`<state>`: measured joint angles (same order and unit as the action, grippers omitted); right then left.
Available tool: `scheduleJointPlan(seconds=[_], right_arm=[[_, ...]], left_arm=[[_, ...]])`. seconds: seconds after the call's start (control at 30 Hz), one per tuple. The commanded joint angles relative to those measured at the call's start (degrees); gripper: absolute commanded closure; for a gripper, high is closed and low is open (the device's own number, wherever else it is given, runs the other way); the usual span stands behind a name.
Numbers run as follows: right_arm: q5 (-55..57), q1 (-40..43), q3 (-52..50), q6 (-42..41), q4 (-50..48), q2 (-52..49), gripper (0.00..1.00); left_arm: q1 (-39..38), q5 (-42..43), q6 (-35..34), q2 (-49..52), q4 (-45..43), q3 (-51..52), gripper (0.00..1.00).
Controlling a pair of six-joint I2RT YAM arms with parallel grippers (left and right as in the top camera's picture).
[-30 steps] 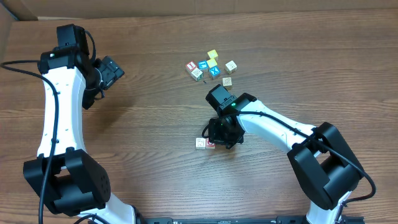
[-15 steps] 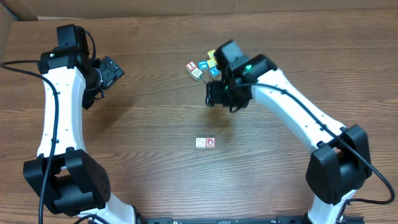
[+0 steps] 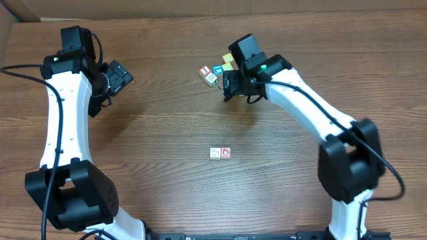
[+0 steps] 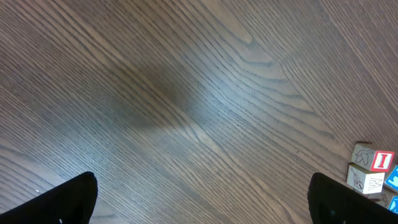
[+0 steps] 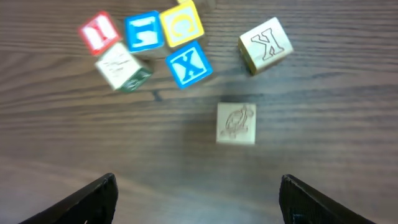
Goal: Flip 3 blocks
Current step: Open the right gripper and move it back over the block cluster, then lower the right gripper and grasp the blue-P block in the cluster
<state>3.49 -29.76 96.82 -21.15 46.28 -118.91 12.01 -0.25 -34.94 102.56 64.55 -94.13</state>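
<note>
Wrist views show left tool [image 4: 205, 205] and right tool [image 5: 199, 202] spread; overhead alone shows paired blocks [image 3: 225, 153].

1. A robotics lab bench is suggested: a left arm [image 3: 63, 113] and a right arm [image 3: 307, 110], white and black, are mounted at the near edge of a wood-grain table [image 3: 167, 193].
2. A loose black cable [image 3: 20, 69] is seen at the left edge.
</note>
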Motion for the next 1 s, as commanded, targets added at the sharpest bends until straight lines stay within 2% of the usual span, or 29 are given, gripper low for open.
scheduleJointPlan(seconds=[0.0,0.23,0.7,0.8,0.93,0.97], right_arm=[[3.0,0.2,0.7,2.3,-2.3,-3.4,0.15],[8.5,0.3,0.6,2.3,-6.9,-6.5,0.16],[8.5,0.3,0.7,2.4,-9.5,-10.4,0.22],[8.5,0.3,0.7,3.3,-10.4,-10.4,0.3],[8.5,0.3,0.9,3.6,-10.9,-10.3,0.56],[8.5,0.3,1.0,3.7,-10.8,-10.2,0.59]], left_arm=[[0.0,-0.3,0.5,0.4,-0.1,-0.9,0.0],[0.0,-0.3,0.5,0.4,-0.1,-0.9,0.0],[0.0,-0.3,0.5,0.4,-0.1,-0.9,0.0],[0.0,-0.3,0.5,0.4,-0.1,-0.9,0.0],[0.0,-0.3,0.5,0.4,-0.1,-0.9,0.0],[0.0,-0.3,0.5,0.4,-0.1,-0.9,0.0]])
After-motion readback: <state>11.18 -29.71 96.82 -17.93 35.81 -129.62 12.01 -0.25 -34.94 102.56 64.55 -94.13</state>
